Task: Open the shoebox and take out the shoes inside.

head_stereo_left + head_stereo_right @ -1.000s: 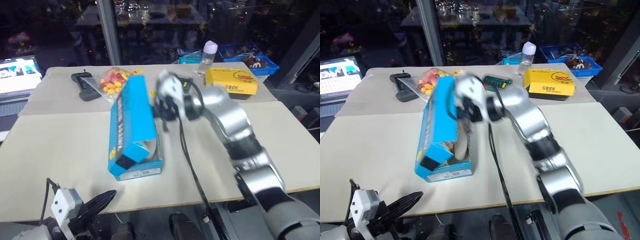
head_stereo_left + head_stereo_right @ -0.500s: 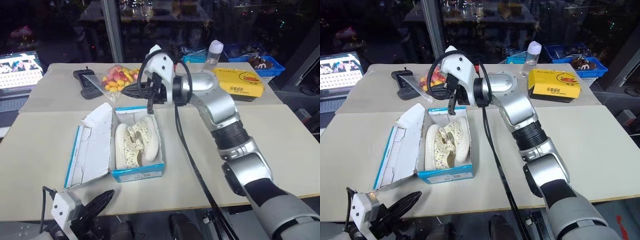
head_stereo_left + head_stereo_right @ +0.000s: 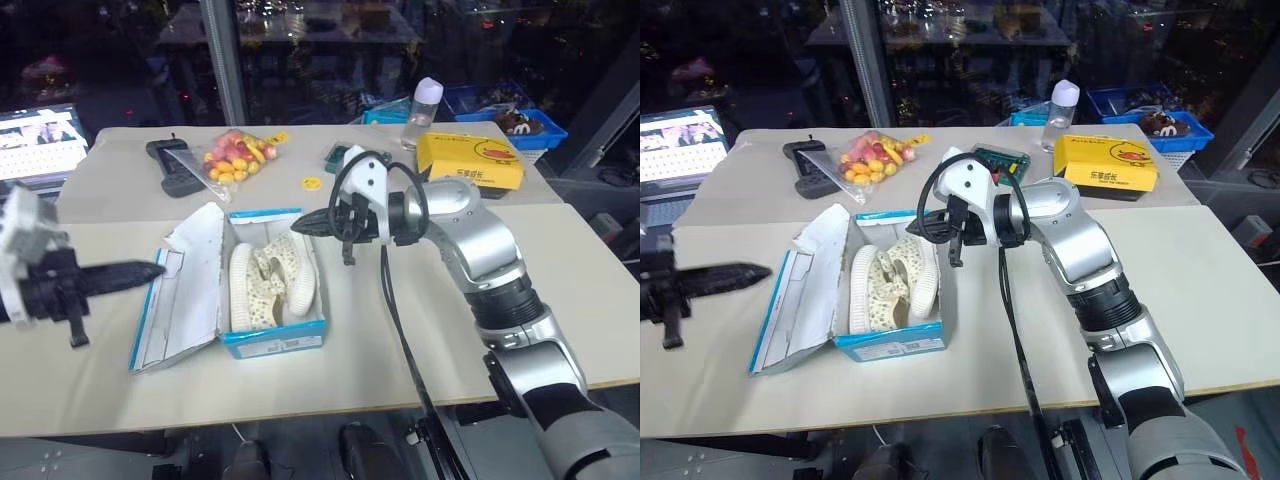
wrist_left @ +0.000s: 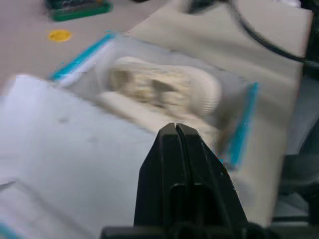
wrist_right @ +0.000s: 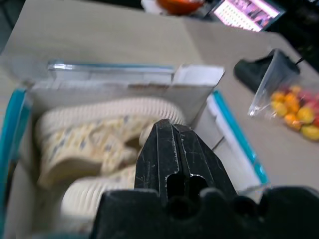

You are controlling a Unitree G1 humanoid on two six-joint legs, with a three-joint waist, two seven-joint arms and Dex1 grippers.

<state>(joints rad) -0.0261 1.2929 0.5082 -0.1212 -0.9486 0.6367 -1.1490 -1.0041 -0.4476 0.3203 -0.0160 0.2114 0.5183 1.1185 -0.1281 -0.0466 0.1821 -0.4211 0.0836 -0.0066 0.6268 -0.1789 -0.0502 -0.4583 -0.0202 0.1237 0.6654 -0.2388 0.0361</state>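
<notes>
A pale beige table (image 3: 120, 400) stands before dark windows. Just left of centre, the shoebox (image 3: 275, 340) lies open, its white-lined lid (image 3: 185, 290) folded flat toward the left. The 2 shoes (image 3: 268, 285) rest inside, apparently side by side. At the left edge, the left gripper (image 3: 150, 270) hovers with fingers pressed together, empty, pointing toward the lid. The right gripper (image 3: 300, 225), also pinched closed and empty, hangs over the box's upper right corner. A yellow box (image 3: 470, 160) sits at upper right.
</notes>
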